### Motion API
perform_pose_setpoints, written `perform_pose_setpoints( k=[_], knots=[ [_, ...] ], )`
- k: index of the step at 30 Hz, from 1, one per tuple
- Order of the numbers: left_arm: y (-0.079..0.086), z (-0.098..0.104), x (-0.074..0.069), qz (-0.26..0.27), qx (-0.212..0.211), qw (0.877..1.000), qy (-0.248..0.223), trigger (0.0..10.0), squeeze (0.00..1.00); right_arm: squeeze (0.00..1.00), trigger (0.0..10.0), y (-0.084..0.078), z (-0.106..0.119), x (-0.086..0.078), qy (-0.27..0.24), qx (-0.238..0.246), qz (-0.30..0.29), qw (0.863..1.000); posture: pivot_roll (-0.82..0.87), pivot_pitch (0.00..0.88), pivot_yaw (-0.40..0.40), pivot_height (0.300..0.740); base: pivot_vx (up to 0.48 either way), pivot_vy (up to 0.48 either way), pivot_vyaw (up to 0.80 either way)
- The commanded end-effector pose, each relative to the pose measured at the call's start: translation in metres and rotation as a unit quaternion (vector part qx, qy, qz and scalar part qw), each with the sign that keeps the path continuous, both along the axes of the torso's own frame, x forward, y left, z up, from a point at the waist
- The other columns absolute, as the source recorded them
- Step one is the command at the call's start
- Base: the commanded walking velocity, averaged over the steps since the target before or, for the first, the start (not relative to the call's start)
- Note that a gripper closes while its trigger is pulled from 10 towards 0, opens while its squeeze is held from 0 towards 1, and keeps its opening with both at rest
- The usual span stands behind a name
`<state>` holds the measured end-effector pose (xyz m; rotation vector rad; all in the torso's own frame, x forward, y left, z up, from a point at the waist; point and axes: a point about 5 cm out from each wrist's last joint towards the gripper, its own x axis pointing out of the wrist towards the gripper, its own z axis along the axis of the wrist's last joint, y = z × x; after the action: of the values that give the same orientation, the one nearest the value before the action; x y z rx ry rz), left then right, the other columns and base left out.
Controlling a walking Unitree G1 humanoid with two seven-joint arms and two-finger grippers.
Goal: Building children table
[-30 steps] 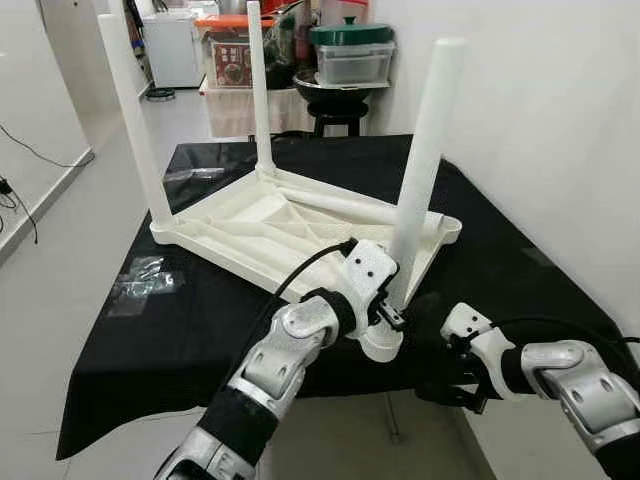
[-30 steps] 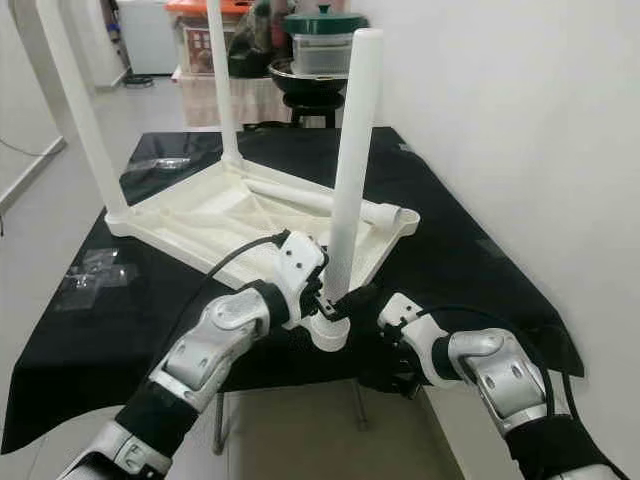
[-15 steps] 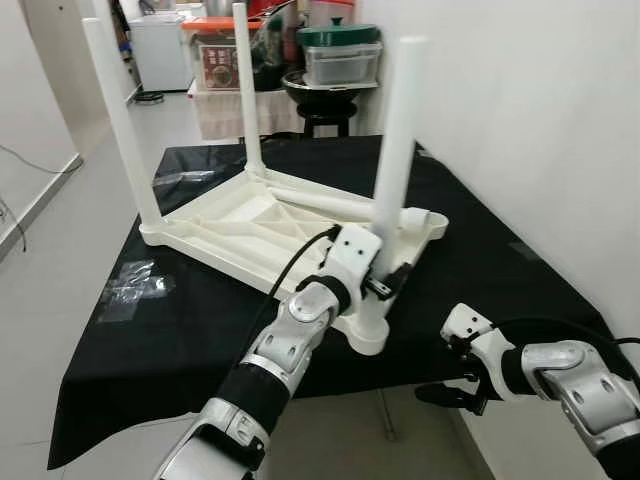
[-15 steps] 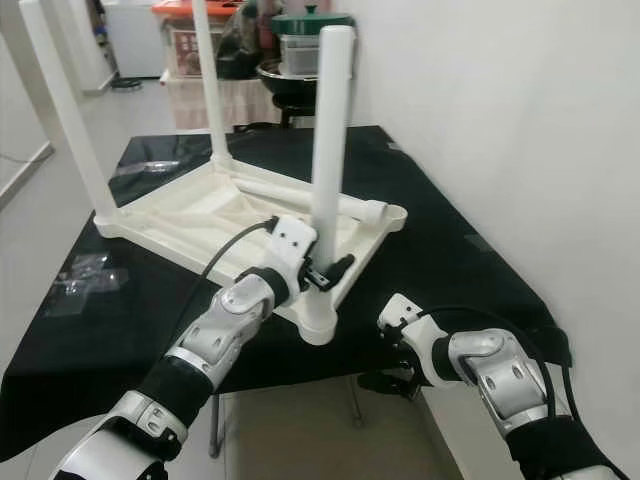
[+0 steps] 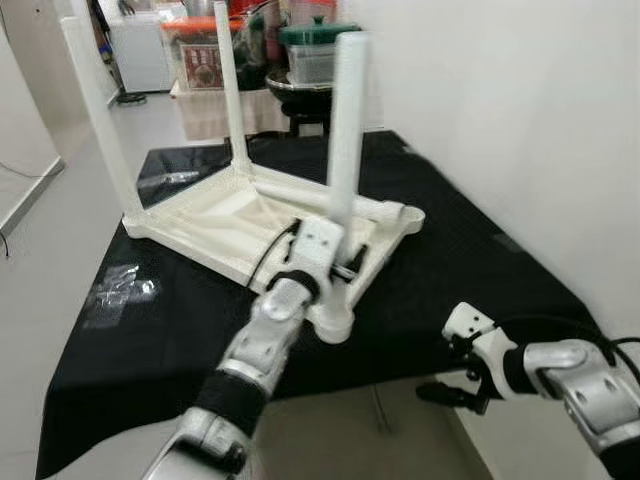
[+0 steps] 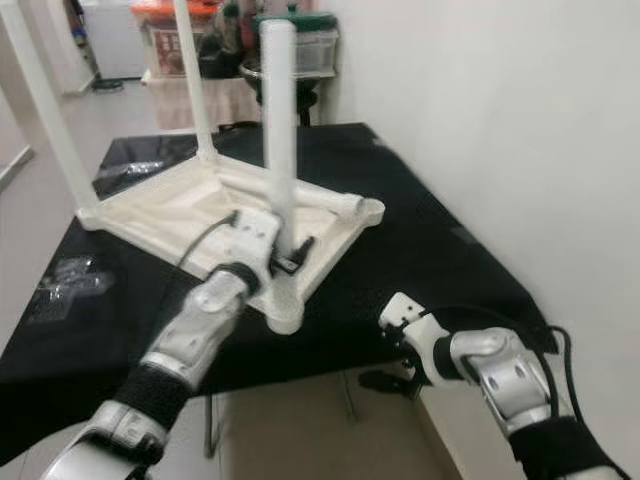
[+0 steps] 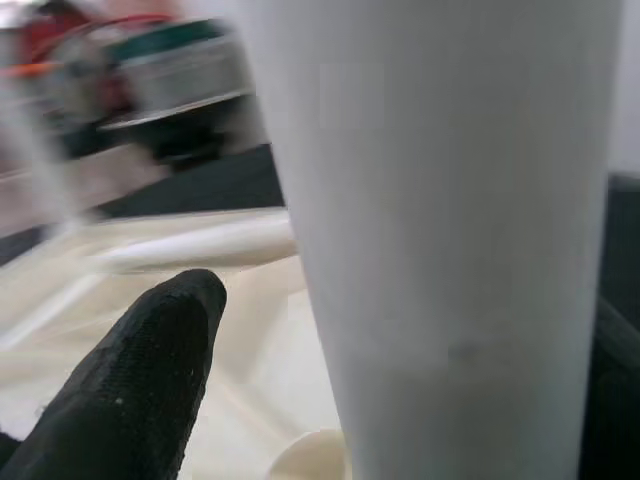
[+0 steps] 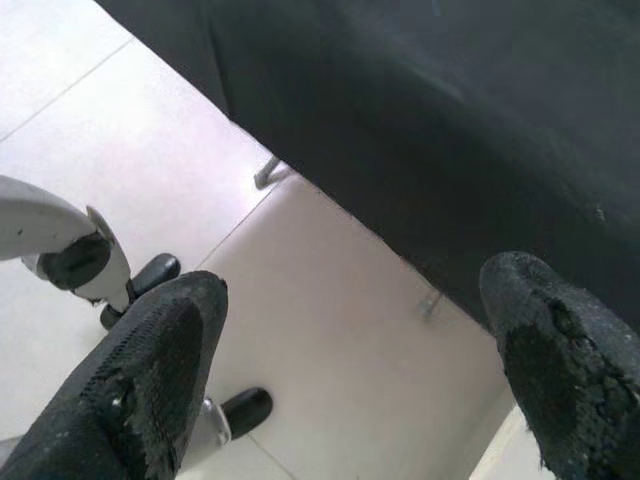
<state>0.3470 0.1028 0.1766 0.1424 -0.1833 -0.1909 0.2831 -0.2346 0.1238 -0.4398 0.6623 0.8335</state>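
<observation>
An upturned white tabletop (image 5: 235,215) rests on a black-draped table (image 5: 470,270) beside a white wall (image 5: 520,110); left gripper (image 5: 345,272) grasps a leg (image 5: 345,150), right gripper (image 5: 445,392) spread empty.

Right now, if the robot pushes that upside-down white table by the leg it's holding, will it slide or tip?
Probably slide: the table top lies flat and wide on the black cloth. It looks like light, stiff plastic. The left gripper grips the leg low, so little tipping leverage.
</observation>
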Motion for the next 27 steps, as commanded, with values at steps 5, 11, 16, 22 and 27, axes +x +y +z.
perform_pose_setpoints(
  k=[5,11,16,22,27],
  knots=[
    [0.065,-0.002,-0.005,0.12,0.017,0.993,0.004,10.0,0.0,0.0,10.0,0.005,-0.003,-0.002,0.008,0.008,0.006,1.0,-0.05,0.0,-0.021,0.74,0.0,0.0,0.0],
    [0.133,-0.003,-0.015,0.213,0.05,0.976,0.008,10.0,0.0,0.0,10.0,0.01,-0.004,-0.001,0.008,0.015,0.009,1.0,-0.04,0.0,-0.025,0.74,0.0,0.0,0.0],
    [0.146,-0.001,-0.016,0.232,0.059,0.971,0.009,10.0,0.0,0.0,10.0,0.011,-0.004,-0.003,0.01,0.016,0.013,1.0,-0.05,0.0,-0.024,0.74,0.0,0.0,0.0],
    [0.15,-0.003,-0.022,0.246,0.063,0.967,0.015,10.0,0.0,0.0,10.0,0.007,-0.002,-0.005,0.011,0.014,0.01,1.0,-0.06,0.0,-0.026,0.74,0.0,0.0,0.0],
    [0.165,0.0,-0.023,0.257,0.072,0.964,0.009,10.0,0.0,0.0,10.0,0.007,-0.001,-0.004,0.011,0.015,0.01,1.0,-0.06,0.0,-0.027,0.74,0.0,0.0,0.0]
  ],
)
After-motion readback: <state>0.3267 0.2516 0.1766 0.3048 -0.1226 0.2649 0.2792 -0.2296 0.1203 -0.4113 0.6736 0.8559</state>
